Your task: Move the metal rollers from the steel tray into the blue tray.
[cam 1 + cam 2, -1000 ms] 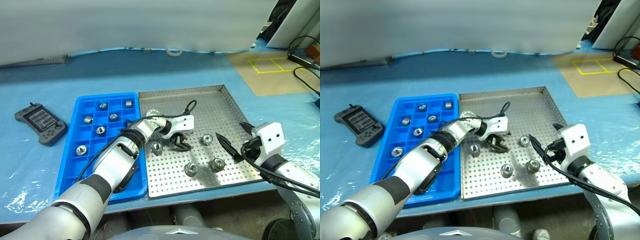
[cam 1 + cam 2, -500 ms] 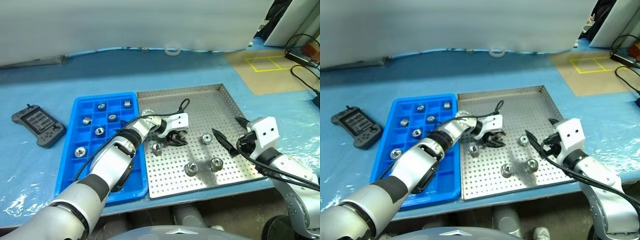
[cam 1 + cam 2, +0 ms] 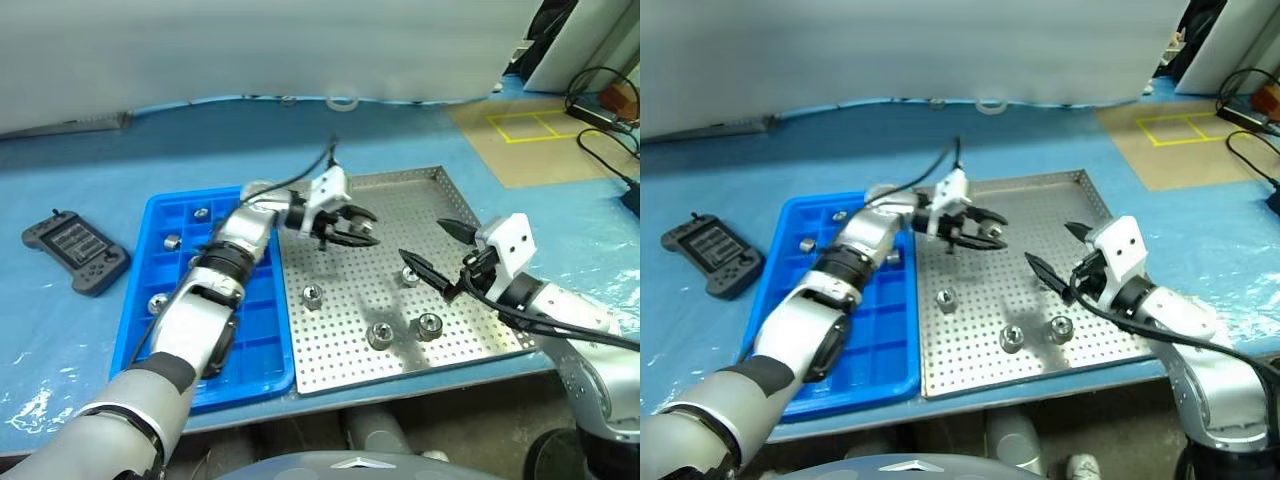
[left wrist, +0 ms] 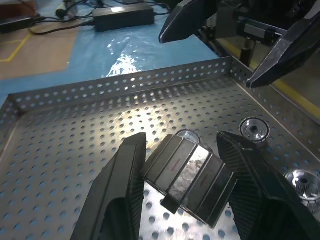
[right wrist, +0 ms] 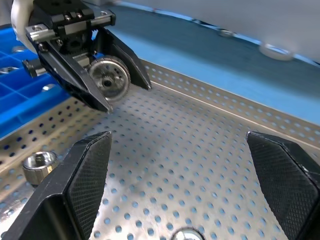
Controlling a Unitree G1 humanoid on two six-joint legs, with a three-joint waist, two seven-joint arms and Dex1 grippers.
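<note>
The left gripper (image 3: 345, 226) hangs above the steel tray (image 3: 455, 215) with its jaws clamped on a metal roller (image 5: 108, 77), presumably bound for the blue tray (image 3: 255, 345) at nine o'clock, while the right gripper (image 3: 432, 250) waits, jaws apart.

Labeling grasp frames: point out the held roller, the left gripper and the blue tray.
held roller (image 5: 107, 75): right wrist view, on its round end face.
left gripper (image 3: 362, 227): left eye view, midway between the fingertips.
blue tray (image 3: 262, 358): left eye view, on bare floor near its front right corner.
</note>
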